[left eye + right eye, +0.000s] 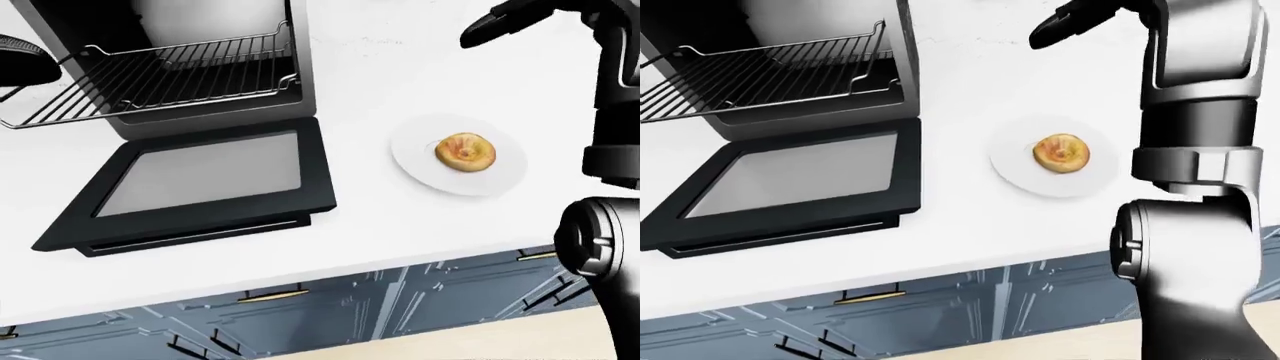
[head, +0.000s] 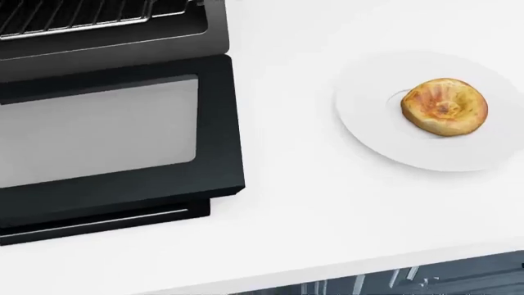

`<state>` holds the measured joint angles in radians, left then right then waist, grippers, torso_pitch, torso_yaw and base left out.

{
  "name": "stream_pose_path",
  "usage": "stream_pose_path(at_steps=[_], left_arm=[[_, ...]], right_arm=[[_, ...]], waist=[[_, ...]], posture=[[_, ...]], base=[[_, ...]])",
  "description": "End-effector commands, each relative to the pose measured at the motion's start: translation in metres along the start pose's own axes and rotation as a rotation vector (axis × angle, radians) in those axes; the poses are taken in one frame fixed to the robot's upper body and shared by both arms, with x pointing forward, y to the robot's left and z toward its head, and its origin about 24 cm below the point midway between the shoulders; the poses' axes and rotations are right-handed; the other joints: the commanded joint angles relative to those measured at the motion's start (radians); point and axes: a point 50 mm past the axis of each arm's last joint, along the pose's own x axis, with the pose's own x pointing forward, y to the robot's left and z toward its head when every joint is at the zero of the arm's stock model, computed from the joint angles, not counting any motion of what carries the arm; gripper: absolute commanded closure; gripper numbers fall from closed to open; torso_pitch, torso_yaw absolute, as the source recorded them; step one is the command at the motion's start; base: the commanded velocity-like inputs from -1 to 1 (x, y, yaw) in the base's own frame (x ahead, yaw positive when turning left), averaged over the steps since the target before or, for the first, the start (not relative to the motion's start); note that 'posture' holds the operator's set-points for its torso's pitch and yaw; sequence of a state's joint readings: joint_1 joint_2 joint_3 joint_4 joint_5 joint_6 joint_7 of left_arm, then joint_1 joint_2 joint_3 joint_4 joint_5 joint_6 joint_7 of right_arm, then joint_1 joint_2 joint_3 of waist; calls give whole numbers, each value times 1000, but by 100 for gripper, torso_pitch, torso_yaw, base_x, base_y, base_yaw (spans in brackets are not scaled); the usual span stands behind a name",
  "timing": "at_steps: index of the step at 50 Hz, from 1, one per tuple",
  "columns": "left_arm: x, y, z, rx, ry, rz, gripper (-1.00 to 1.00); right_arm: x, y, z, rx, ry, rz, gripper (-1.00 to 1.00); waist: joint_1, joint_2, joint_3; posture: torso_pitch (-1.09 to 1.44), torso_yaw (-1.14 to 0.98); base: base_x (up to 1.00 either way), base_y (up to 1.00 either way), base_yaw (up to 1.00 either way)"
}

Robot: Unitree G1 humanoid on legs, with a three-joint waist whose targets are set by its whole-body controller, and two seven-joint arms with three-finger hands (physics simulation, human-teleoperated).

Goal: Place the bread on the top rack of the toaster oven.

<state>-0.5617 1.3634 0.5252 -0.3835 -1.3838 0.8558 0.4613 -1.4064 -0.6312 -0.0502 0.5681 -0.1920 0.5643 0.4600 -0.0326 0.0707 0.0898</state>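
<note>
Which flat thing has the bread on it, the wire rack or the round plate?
The round white plate holds the bread, on the counter to the right of the toaster oven's open door. The wire rack, pulled out above that door, carries nothing.

Round golden-brown bread [image 2: 444,105] lies flat on a white plate [image 2: 368,132], right of the open toaster oven [image 1: 200,97] with its wire rack [image 1: 160,75] pulled out.

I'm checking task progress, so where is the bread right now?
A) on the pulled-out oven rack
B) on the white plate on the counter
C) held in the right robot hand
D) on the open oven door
B: the bread lies on the plate, to the right of the open oven door; the rack is bare, and the right robot hand is above the plate in the right-eye view, apart from the bread.
</note>
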Motion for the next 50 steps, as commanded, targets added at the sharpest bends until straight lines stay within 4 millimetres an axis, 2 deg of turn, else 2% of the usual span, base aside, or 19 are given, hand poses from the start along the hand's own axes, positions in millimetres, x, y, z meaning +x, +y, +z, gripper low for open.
stream_pose_path(at_steps=[1, 7, 11, 15, 21, 26, 33, 41, 46, 50], left_arm=[[-3, 5, 14, 0, -72, 33, -100], [-3, 6, 13, -1, -71, 37, -100], [-2, 5, 13, 9, -70, 36, -100], [-3, 5, 13, 4, -69, 37, -100], [-2, 6, 11, 2, -67, 39, -100], [-3, 6, 11, 2, -67, 39, -100], [-2, 5, 9, 4, -64, 37, -100], [-1, 4, 8, 5, -60, 36, -100], [-1, 4, 8, 6, -60, 37, -100], [-1, 5, 7, 7, -59, 38, -100]], right_arm=[[-4, 3, 24, -125, -90, 59, -100], [2, 29, 9, -108, 26, 241, -100], [1, 31, 5, -95, 57, 266, -100], [1, 38, -8, -167, 79, 308, -100], [-4, 42, -10, -184, 96, 334, -100], [-10, 35, -17, -235, 112, 375, -100], [-12, 4, -9, -275, 137, 380, -100], [-15, -22, 29, -447, 101, 398, -100], [-15, -26, 41, -533, 97, 439, -100], [-12, -21, 34, -613, 107, 472, -100]], waist=[[0, 0, -25], [-7, 5, -27], [-8, 8, -29], [-5, 11, -28], [-6, 14, -32], [-6, 15, -33], [-7, 15, -38], [-14, 18, -35], [-18, 22, -31], [-21, 19, -30]], posture=[[0, 0], [0, 0], [0, 0], [0, 0], [0, 0], [0, 0], [0, 0], [0, 0], [0, 0], [0, 0]], base=[[0, 0, 0], [0, 0, 0], [0, 0, 0], [0, 0, 0], [0, 0, 0], [0, 0, 0], [0, 0, 0], [0, 0, 0], [0, 0, 0], [0, 0, 0]])
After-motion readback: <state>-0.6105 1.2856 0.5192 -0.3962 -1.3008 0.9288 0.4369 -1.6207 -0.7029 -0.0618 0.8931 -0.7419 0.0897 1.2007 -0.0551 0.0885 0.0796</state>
